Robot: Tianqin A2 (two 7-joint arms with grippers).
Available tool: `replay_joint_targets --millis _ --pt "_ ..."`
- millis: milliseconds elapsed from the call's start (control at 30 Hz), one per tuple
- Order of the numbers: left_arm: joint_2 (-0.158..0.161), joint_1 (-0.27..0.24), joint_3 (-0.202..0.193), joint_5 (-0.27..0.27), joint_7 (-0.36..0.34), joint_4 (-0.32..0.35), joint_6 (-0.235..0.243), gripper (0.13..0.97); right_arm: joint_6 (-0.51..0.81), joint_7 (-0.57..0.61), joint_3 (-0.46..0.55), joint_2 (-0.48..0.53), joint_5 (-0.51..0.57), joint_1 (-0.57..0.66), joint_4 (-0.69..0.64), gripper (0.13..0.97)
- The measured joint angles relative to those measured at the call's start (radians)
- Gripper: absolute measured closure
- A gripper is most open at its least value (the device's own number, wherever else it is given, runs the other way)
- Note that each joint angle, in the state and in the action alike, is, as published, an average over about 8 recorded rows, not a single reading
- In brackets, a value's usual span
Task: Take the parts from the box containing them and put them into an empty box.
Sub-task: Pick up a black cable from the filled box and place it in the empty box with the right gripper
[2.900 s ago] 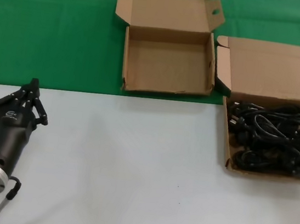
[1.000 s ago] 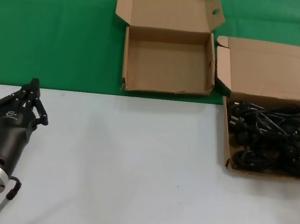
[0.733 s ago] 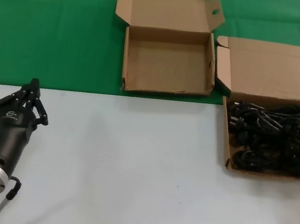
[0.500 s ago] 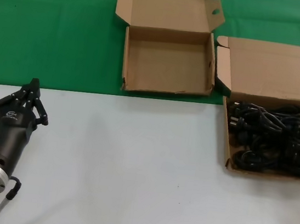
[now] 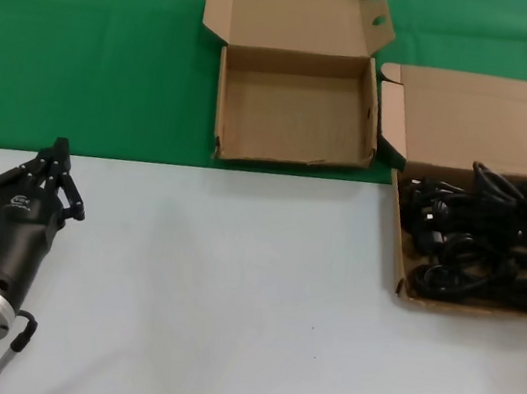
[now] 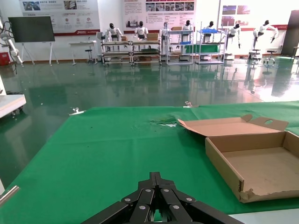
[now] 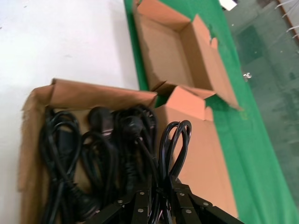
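The wider cardboard box (image 5: 398,236) at the right holds several looped black power cords (image 5: 470,253). In the right wrist view my right gripper (image 7: 161,187) is shut on one cord loop (image 7: 174,137) and holds it above the other cords (image 7: 70,149) in the wider box (image 7: 93,95). The lifted loop shows in the head view (image 5: 499,182) against the lid; the gripper itself is dark against the cords at that view's right edge. The narrower box (image 5: 294,114) stands left of it with nothing inside; it also shows in the right wrist view (image 7: 163,51) and the left wrist view (image 6: 261,163). My left gripper (image 5: 57,145) is parked, shut and empty, at the near left.
Both boxes stand side by side with lids (image 5: 472,127) folded back. A green cloth (image 5: 89,48) covers the far half of the table, and the near half is white (image 5: 230,300).
One cord loop has risen out of the pile in the wider box, up toward its lid, and the pile has shifted. The left arm has not moved.
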State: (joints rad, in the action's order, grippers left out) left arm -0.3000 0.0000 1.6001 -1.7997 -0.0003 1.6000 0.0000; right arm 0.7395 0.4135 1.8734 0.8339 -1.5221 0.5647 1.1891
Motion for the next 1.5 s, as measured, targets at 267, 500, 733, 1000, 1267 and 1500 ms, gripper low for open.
replay_joint_targets --millis 267,500,733,1000,1267,1500 --pt "0.0 0.0 0.0 0.0 0.0 0.0 0.0 0.958 0.002 -0.05 -0.002 -0.001 0.016 0.048 0.045 0.899" --pt "0.0 0.0 0.0 0.0 0.0 0.0 0.0 0.958 -0.007 -0.078 0.014 -0.043 0.037 0.105 0.063 0.899" --pt "0.0 0.0 0.0 0.0 0.0 0.0 0.0 0.958 -0.023 -0.082 0.047 -0.12 0.058 0.152 0.063 0.899" --pt "0.0 0.0 0.0 0.0 0.0 0.0 0.0 0.958 -0.045 -0.045 0.09 -0.232 0.068 0.205 0.02 0.899" --pt "0.0 0.0 0.0 0.0 0.0 0.0 0.0 0.958 -0.066 0.031 0.131 -0.349 0.069 0.257 -0.055 0.899" --pt "0.0 0.0 0.0 0.0 0.0 0.0 0.0 0.958 -0.083 0.133 0.154 -0.456 0.054 0.306 -0.169 0.899"
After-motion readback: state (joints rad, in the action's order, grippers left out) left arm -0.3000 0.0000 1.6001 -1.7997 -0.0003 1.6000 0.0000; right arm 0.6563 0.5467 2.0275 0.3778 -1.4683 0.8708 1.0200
